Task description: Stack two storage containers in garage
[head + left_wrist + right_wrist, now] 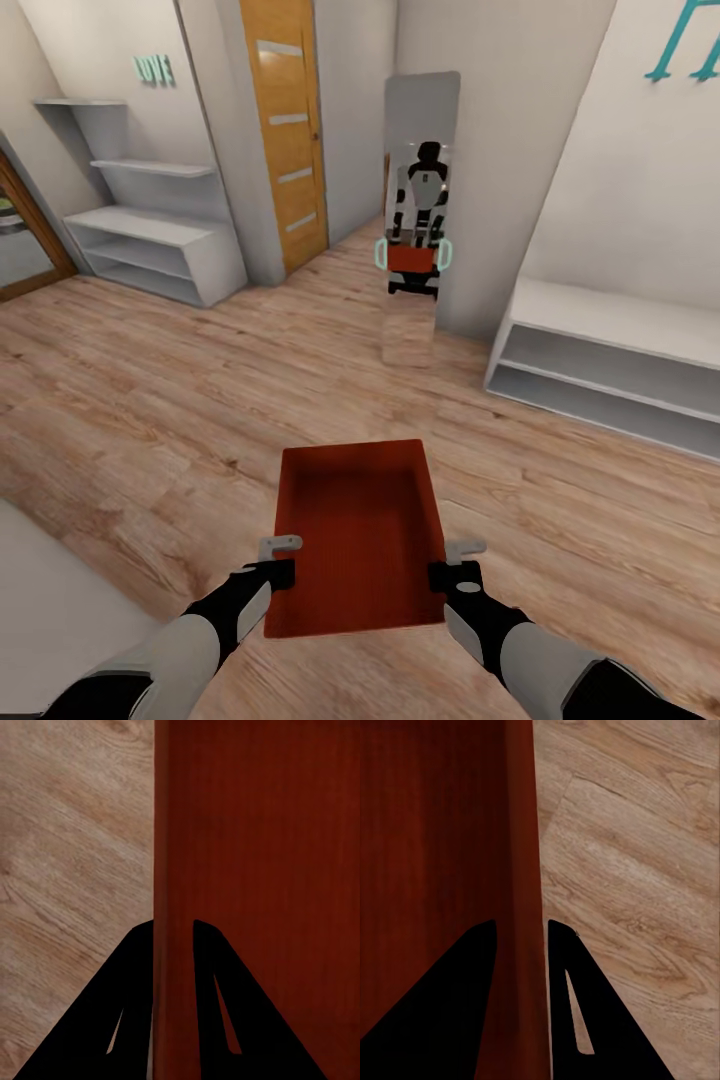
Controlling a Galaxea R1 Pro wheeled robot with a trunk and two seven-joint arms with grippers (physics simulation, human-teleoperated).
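Bin [358, 535] looks light and stiff; left hand [281, 572] and right hand [448, 575] each pinch a thin side wall, holding it level.

grey forearms, black wrists, left pincer [281, 558] and right pincer [453, 562] with pale tips, black wedge fingers [127, 1012]

A home interior: light wood-plank flooring [150, 400], white open wall shelves [150, 235], a honey-coloured wooden door with frosted glass strips [285, 130], a tall frameless standing mirror [420, 215] and teal decorative wall lettering [153, 70].
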